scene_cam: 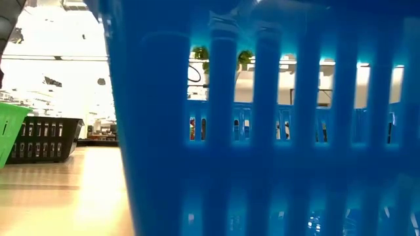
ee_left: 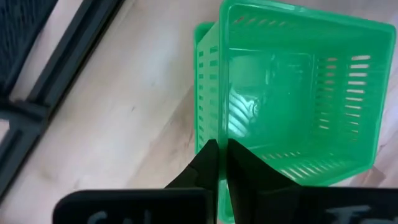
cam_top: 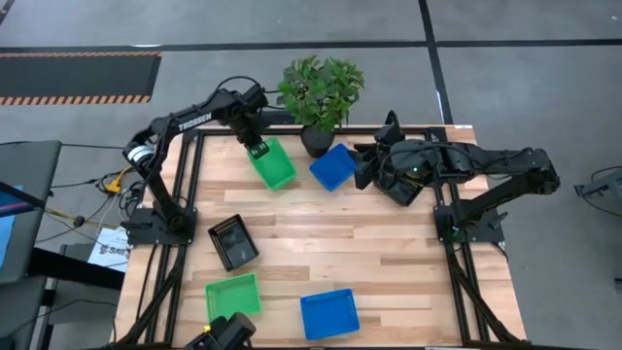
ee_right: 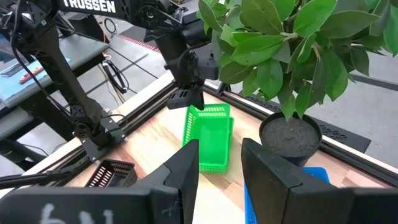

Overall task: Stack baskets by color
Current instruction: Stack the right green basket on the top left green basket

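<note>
From above, my left pincer is clamped on the far short wall of a green basket at the far side of the table, beside the potted plant. That basket's long axis runs diagonally, away from my pincer toward the table's middle. Just past the plant's pot lies a blue basket, with my right pincer close beside it, fingers apart. A black basket sits mid-left, another green one and another blue one near the front edge. All look empty.

At table height, a blue basket's slotted wall fills most of the picture; a black basket and a green edge show at the left.

From my left wrist, my fingers pinch together on the rim of the green basket, one inside, one outside. A second green wall shows against its outer side, as if nested.

From my right wrist, my fingers stand apart and empty; the green basket lies beyond, held at its far end by the left pincer.
</note>
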Controlling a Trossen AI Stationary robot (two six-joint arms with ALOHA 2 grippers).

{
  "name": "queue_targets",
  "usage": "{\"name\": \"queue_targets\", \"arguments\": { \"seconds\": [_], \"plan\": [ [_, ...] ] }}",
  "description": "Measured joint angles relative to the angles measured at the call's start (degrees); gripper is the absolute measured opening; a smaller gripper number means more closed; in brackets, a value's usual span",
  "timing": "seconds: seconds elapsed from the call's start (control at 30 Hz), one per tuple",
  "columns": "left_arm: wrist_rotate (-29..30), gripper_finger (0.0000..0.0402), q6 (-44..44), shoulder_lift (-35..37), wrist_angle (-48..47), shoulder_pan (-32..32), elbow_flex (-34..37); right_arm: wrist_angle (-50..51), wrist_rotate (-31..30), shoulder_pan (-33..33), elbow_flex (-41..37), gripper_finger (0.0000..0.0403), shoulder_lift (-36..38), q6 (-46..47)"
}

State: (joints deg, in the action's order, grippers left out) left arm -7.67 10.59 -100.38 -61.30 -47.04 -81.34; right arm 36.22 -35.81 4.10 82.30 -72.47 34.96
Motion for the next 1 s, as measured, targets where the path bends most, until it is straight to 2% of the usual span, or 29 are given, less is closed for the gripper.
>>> {"name": "queue_targets", "arguments": {
  "seconds": [0.13, 0.63, 1.0],
  "plan": [
    [-0.1, 0.0, -0.4, 0.0, -1.6, -1.0, 0.0, 0.0, 0.0, 0.1, 0.0, 0.0141, 0.0, 0.1],
    [-7.0, 0.0, -3.3, 0.6, -1.2, -2.2, 0.0, 0.0, 0.0, 0.1, 0.0, 0.0141, 0.0, 0.1],
    [-7.3, 0.0, -4.8, 0.6, -0.3, -2.2, 0.0, 0.1, 0.0, 1.0, 0.0, 0.0141, 0.0, 0.1]
  ]
}}
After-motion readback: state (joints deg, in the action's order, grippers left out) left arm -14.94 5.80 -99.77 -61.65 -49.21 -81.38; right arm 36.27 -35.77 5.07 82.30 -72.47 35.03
